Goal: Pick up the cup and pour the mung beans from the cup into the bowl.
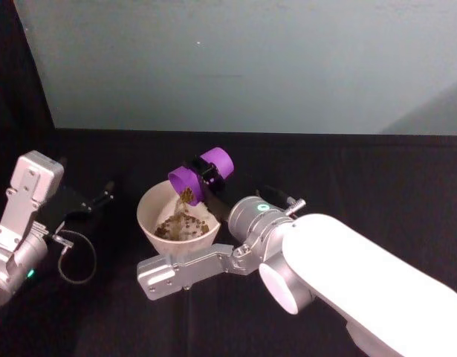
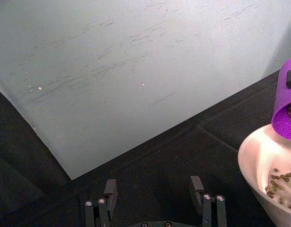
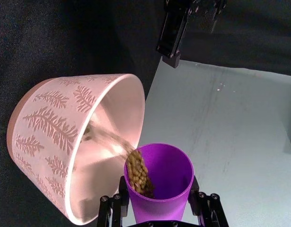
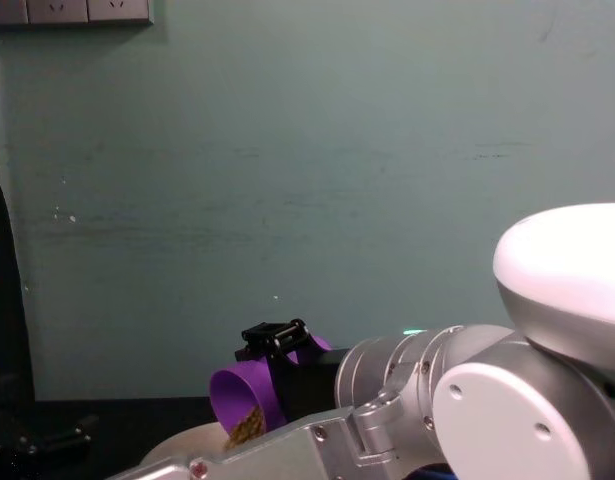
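My right gripper (image 1: 210, 174) is shut on the purple cup (image 1: 201, 175) and holds it tipped over the far rim of the pale bowl (image 1: 144, 220). Mung beans (image 1: 187, 196) stream from the cup's mouth onto a pile of beans (image 1: 182, 227) in the bowl. In the right wrist view the cup (image 3: 160, 182) sits between the fingers (image 3: 110, 209), with beans (image 3: 137, 171) sliding into the leaf-patterned bowl (image 3: 47, 124). In the chest view the tilted cup (image 4: 239, 396) hangs just above the bowl's rim (image 4: 183, 446). My left gripper (image 1: 102, 196) rests open and empty to the left of the bowl.
A black cloth covers the table, and a pale green wall panel (image 1: 250, 67) stands behind it. A loose cable loop (image 1: 78, 256) hangs by the left arm. The left wrist view shows the cup (image 2: 287, 101) and the bowl (image 2: 249, 158) off to one side.
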Available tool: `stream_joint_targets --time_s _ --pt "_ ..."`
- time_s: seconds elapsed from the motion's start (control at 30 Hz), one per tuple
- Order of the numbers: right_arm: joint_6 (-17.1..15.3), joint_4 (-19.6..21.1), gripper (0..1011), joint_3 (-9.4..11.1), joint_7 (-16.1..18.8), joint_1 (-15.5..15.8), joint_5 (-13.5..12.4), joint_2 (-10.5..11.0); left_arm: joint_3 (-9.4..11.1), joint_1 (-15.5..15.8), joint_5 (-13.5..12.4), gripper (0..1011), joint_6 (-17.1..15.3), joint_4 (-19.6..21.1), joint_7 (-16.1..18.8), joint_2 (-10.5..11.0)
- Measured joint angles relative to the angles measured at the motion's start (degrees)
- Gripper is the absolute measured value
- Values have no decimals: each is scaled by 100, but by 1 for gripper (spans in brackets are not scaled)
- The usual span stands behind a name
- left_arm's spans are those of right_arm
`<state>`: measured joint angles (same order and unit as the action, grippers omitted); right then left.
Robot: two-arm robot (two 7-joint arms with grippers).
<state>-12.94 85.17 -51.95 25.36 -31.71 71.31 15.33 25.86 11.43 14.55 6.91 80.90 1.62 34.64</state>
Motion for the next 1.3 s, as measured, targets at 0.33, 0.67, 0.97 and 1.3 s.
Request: stream_joint_targets --time_s 0.33,0.67,0.97,1.3 --pt "-9 5 732 -32 16 -18 118 5 0 0 0 1011 0 0 0 0" --pt "-58 21 732 -89 46 -40 296 13 0 0 -1 1011 0 0 0 0" --pt "-111 61 732 -146 62 -52 507 32 0 0 -1 1011 0 0 0 0" --pt "-139 90 732 -250 38 -74 784 73 0 0 0 1011 0 0 0 0"
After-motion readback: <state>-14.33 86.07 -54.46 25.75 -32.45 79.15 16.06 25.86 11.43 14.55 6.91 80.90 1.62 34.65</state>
